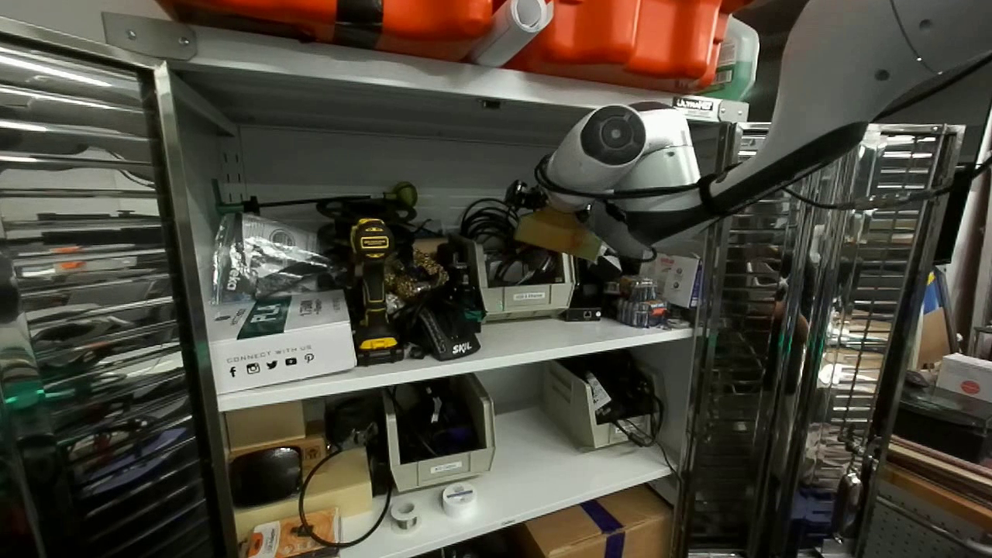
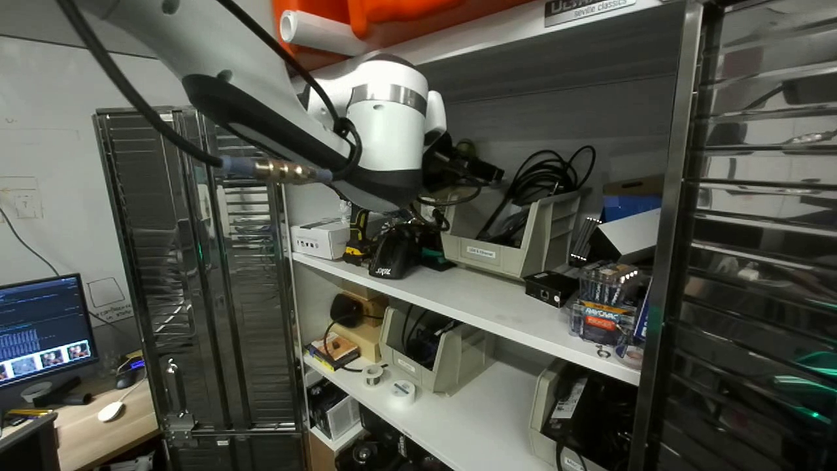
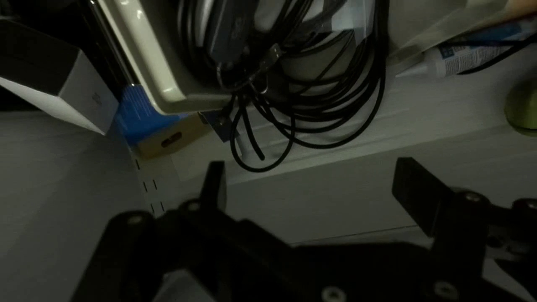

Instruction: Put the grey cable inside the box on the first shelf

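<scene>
The box is a pale-grey bin with a front label [image 1: 504, 301], standing on the first shelf [image 1: 542, 341], a white board. Both show in the other exterior picture: bin [image 2: 552, 229], shelf [image 2: 484, 304]. In the wrist view its rim [image 3: 153, 54] is at the upper left. Dark coiled cables [image 3: 335, 115] lie in the bin and hang over its rim; they also rise above it in both exterior views [image 1: 484, 221] [image 2: 546, 176]. No clearly grey cable can be told apart. My gripper [image 3: 310, 172] is open and empty, apart from the cables; the arm mostly hides it outside.
A yellow-black drill [image 1: 373, 263] and a white PLA box [image 1: 287, 333] stand left of the bin. A black device [image 2: 549, 288] and a battery pack [image 2: 605, 307] sit beside it. More bins [image 1: 442, 469] stand below. Metal doors [image 1: 728, 349] flank the shelves.
</scene>
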Robot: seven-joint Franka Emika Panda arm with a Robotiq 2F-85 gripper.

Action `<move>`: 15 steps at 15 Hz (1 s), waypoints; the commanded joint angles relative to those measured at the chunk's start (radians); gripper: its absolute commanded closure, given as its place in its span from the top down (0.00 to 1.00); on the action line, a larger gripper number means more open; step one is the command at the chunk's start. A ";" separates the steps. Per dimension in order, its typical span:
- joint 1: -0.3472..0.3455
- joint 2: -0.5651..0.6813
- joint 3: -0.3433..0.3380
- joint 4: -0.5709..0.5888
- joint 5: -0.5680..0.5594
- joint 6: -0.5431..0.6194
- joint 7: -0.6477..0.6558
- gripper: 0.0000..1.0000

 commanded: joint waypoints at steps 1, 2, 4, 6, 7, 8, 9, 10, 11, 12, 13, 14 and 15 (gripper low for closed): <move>-0.045 -0.138 -0.003 -0.225 0.272 0.108 -0.278 1.00; -0.049 -0.162 -0.004 -0.282 0.352 0.123 -0.360 1.00; -0.053 -0.201 -0.002 -0.393 0.513 0.156 -0.517 1.00; -0.114 -0.247 0.079 -0.511 0.673 0.171 -0.676 1.00; -0.139 -0.273 0.119 -0.568 0.763 0.187 -0.754 1.00; -0.186 -0.287 0.186 -0.615 0.844 0.185 -0.830 1.00; -0.239 -0.296 0.262 -0.649 0.928 0.174 -0.906 1.00; -0.272 -0.280 0.322 -0.660 1.013 0.171 -0.974 1.00; -0.305 -0.262 0.385 -0.666 1.098 0.163 -1.041 1.00; -0.341 -0.238 0.454 -0.661 1.184 0.142 -1.112 1.00; -0.386 -0.214 0.531 -0.647 1.272 0.109 -1.184 1.00; -0.437 -0.190 0.612 -0.623 1.356 0.059 -1.257 1.00; -0.495 -0.168 0.694 -0.589 1.444 -0.008 -1.336 1.00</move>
